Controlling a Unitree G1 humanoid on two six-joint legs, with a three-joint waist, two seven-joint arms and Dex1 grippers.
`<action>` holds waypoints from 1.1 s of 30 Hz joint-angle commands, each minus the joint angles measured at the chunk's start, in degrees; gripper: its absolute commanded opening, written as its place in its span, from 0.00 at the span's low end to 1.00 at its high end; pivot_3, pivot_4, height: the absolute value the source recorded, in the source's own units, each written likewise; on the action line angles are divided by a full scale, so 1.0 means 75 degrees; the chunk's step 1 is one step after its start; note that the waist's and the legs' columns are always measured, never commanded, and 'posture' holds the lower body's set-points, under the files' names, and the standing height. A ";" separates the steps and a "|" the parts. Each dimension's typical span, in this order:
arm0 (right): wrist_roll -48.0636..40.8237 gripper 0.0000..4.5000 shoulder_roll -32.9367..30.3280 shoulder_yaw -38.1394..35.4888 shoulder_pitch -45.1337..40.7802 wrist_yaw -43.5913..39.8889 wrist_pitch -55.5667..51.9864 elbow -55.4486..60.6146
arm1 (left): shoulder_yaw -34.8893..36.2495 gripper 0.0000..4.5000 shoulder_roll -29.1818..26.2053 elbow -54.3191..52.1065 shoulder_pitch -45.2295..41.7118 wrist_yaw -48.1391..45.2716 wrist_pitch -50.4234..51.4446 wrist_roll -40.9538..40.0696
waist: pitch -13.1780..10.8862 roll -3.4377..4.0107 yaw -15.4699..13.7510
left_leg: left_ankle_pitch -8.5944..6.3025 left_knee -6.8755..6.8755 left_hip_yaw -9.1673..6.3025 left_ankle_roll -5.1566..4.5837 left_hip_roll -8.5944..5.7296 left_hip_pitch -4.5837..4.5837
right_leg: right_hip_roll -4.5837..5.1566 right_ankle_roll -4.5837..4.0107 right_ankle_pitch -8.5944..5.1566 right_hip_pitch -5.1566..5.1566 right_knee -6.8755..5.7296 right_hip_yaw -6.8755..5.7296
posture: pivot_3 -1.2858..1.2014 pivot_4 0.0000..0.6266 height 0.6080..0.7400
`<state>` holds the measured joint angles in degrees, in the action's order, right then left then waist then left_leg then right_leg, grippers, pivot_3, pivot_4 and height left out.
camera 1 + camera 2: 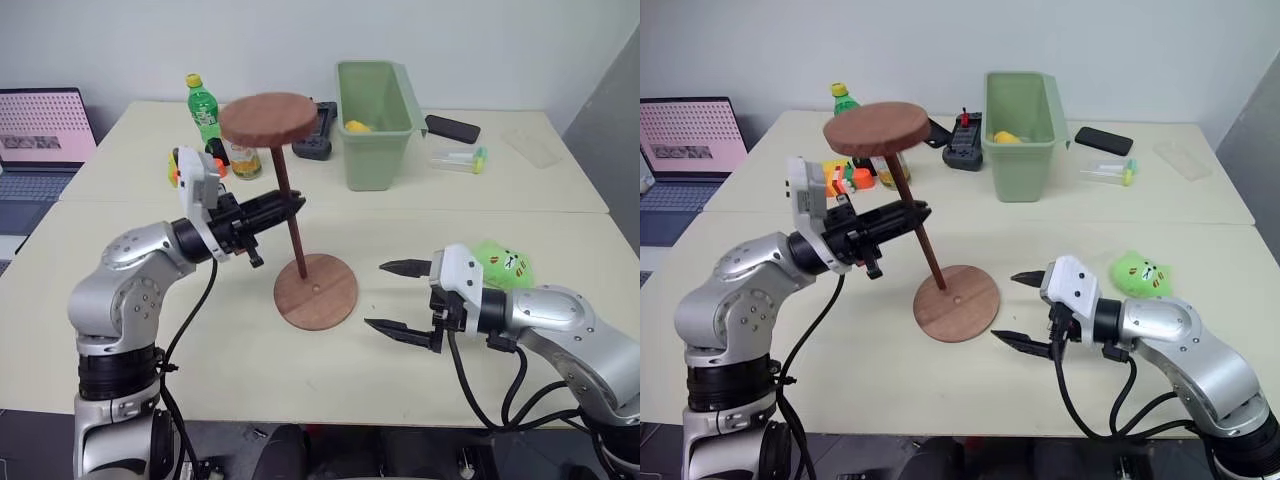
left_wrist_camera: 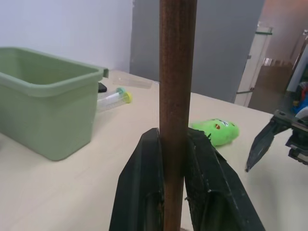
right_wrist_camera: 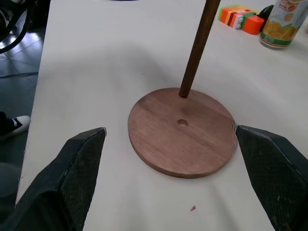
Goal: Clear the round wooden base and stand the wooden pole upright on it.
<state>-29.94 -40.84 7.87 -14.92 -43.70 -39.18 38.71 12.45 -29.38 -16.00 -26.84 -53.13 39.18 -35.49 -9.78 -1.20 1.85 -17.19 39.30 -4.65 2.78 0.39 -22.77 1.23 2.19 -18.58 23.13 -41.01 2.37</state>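
On a pale tabletop (image 1: 480, 330), near its front middle, lies the base (image 1: 318, 291), a flat reddish-brown wooden disc with a small hole at its centre. The pole (image 1: 289, 205), a thin dark rod, rests its lower tip on the base, just off the hole toward the far left edge. It leans, its top tilted to the left and away, and carries a round disc at the upper end. The tip is not in the hole.

The left hand (image 1: 296, 205) reaches in from the left and pinches the pole about halfway up, its two black fingers pressed against the rod on either side, as the left wrist view shows closely.

The right hand (image 1: 398, 296) sits just right of the base, well above the tabletop, its fingers spread wide and holding nothing. In the right wrist view the two fingers stand apart with the base between and beyond them, not touching it.

Behind the right hand lies a green plush toy (image 1: 1142, 273). Farther back stands a green bin (image 1: 375, 125) with something yellow inside. Left of it are a green bottle (image 1: 204, 108), a jar (image 1: 245, 160) and a black device (image 1: 315, 135). A phone (image 1: 452, 128) and a clear tube (image 1: 458, 159) lie to the bin's right. A laptop (image 1: 40, 140) stands at the far left.
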 commanded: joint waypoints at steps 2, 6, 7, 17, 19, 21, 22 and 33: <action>0.0036 1.00 0.0012 0.0019 -0.0103 -0.0004 0.0035 0.0077 | -0.0209 0.06 -0.0019 -0.0376 0.0113 0.0103 -0.0424 -0.0049 | 0.0000 0.0000 -0.0009 | -0.0001 0.0000 0.0000 -0.0001 0.0000 0.0000 | 0.0000 0.0000 0.0000 0.0000 -0.0001 0.0000 | 0.52 0.24 1.00; 0.0052 1.00 0.0024 0.0053 -0.0204 -0.0009 -0.0003 0.0026 | -0.0384 0.06 -0.0088 -0.0300 0.0109 0.0092 -0.0741 0.0084 | 0.0000 0.0000 -0.0009 | -0.0001 0.0000 0.0004 -0.0001 0.0000 0.0001 | 0.0000 0.0000 0.0000 0.0000 0.0001 0.0001 | 0.52 0.24 1.00; 0.0070 1.00 0.0019 0.0066 -0.0219 -0.0014 -0.0003 0.0015 | -0.0403 0.06 -0.0083 -0.0262 0.0093 0.0117 -0.0759 0.0059 | 0.0000 0.0000 -0.0011 | -0.0001 0.0000 0.0002 -0.0001 0.0000 0.0000 | 0.0000 0.0000 0.0000 0.0000 0.0001 0.0000 | 0.52 0.24 1.00; 0.0168 1.00 -0.0001 0.0139 -0.0245 0.0043 -0.0134 0.0058 | -0.0645 0.06 -0.0171 -0.0041 0.0028 0.0026 -0.0855 -0.0023 | 0.0000 0.0000 -0.0009 | -0.0004 -0.0001 0.0003 -0.0007 0.0000 0.0000 | -0.0006 0.0000 0.0000 0.0000 0.0001 0.0000 | 0.52 0.24 1.00; 0.0195 1.00 0.0001 0.0137 -0.0234 0.0050 -0.0163 0.0079 | -0.0701 0.06 -0.0165 0.0011 0.0049 -0.0009 -0.0926 0.0023 | 0.0000 0.0000 -0.0009 | -0.0005 -0.0001 0.0003 -0.0008 0.0000 0.0000 | -0.0006 0.0000 0.0000 0.0000 0.0001 -0.0001 | 0.52 0.24 1.00; 0.0199 1.00 0.0004 0.0124 -0.0221 0.0061 -0.0187 0.0105 | -0.0751 0.06 -0.0130 0.0116 0.0048 -0.0007 -0.1044 0.0103 | 0.0000 0.0000 -0.0008 | -0.0005 -0.0001 0.0002 -0.0009 0.0000 -0.0001 | -0.0007 0.0000 0.0000 0.0000 0.0002 -0.0001 | 0.52 0.24 1.00; 0.0200 1.00 0.0003 0.0118 -0.0214 0.0068 -0.0195 0.0116 | -0.0775 0.06 -0.0115 0.0166 0.0043 -0.0007 -0.1100 0.0135 | 0.0000 0.0000 -0.0009 | -0.0006 -0.0001 0.0003 -0.0010 0.0000 -0.0001 | -0.0007 0.0000 0.0000 0.0000 0.0003 0.0000 | 0.52 0.24 1.00; 0.0229 1.00 -0.0095 0.0124 -0.0154 0.0039 -0.0183 0.0216 | -0.1068 0.06 -0.0088 0.0559 0.0065 -0.0137 -0.1618 0.0346 | 0.0000 0.0000 -0.0010 | -0.0006 -0.0001 0.0002 -0.0011 0.0000 -0.0001 | -0.0008 0.0000 0.0000 0.0000 0.0004 -0.0002 | 0.52 0.24 1.00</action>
<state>-28.23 -41.35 9.32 -16.21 -43.46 -40.85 38.05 4.57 -29.92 -11.63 -25.52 -53.54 28.66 -33.33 -9.78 -1.19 1.77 -17.23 39.29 -4.63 2.70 0.40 -22.76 1.17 2.18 -18.58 23.13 -40.98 2.37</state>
